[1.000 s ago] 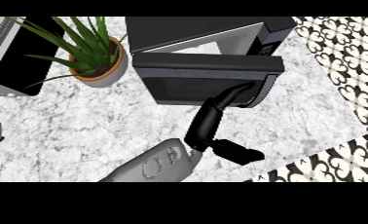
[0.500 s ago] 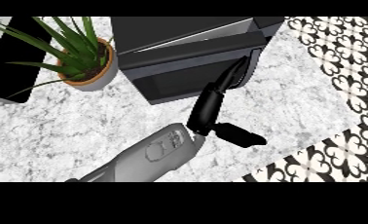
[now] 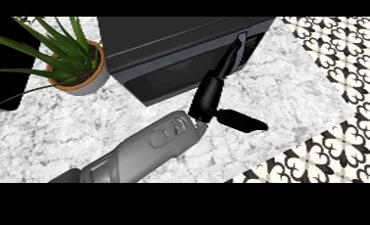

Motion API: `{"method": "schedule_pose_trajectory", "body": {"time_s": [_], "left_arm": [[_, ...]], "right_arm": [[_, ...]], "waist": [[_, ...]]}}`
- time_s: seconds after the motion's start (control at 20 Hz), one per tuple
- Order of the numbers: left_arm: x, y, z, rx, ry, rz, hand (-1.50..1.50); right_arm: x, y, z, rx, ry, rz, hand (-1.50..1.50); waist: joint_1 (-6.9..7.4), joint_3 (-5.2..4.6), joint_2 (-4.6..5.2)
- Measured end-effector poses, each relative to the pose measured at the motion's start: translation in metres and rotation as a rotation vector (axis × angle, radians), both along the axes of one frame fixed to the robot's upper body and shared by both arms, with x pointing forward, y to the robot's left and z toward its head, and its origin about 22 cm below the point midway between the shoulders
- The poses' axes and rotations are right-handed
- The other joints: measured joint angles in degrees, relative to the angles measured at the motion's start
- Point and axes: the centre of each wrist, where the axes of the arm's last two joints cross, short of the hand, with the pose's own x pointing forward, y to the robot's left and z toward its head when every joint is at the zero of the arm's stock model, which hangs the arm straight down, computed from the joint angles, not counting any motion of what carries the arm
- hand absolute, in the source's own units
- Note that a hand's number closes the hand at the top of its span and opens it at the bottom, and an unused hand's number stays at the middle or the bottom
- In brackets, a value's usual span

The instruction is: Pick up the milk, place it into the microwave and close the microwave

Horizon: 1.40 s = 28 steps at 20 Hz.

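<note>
One hand, the left (thumb splayed aside), rests straight fingers against the microwave door's right edge.

Single head view, looking steeply down and close on the marble surface, microwave touching the fingers near frame top, grey forearm in from the lower edge.

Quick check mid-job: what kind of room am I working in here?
Most likely a kitchen: a black microwave stands on a marble-look counter, with a potted plant beside it and patterned floor tiles beyond the counter's edge.
</note>
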Motion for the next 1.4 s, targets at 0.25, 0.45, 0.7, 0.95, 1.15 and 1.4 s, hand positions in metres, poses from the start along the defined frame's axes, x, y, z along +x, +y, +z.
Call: {"method": "schedule_pose_trajectory", "body": {"time_s": [0.25,0.45,0.7,0.95,1.15,1.4], "left_arm": [[0.002,0.000,-0.001,-0.007,-0.007,0.011,-1.50],[0.002,0.000,-0.003,-0.014,-0.016,0.017,-1.50],[0.002,0.000,-0.004,-0.022,-0.018,0.024,-1.50],[0.002,-0.001,-0.005,-0.028,-0.024,0.031,-1.50],[0.001,-0.002,-0.006,-0.035,-0.025,0.031,-1.50],[0.002,-0.003,-0.006,-0.040,-0.028,0.033,-1.50]], "right_arm": [[0.004,-0.004,0.007,-0.001,-0.006,0.007,-1.50],[0.007,-0.006,0.011,0.000,-0.006,0.018,-1.50],[0.010,-0.008,0.016,-0.006,-0.006,0.031,-1.50],[0.013,-0.011,0.022,-0.008,-0.010,0.043,-1.50],[0.016,-0.014,0.025,-0.012,-0.009,0.050,-1.50],[0.018,-0.015,0.027,-0.006,-0.003,0.063,-1.50]], "waist": [[-0.85,0.00,0.11],[-1.40,0.01,0.17],[-1.89,0.06,0.17],[-2.17,0.10,0.18],[-2.29,0.11,0.25],[-2.55,0.15,0.28]]}}
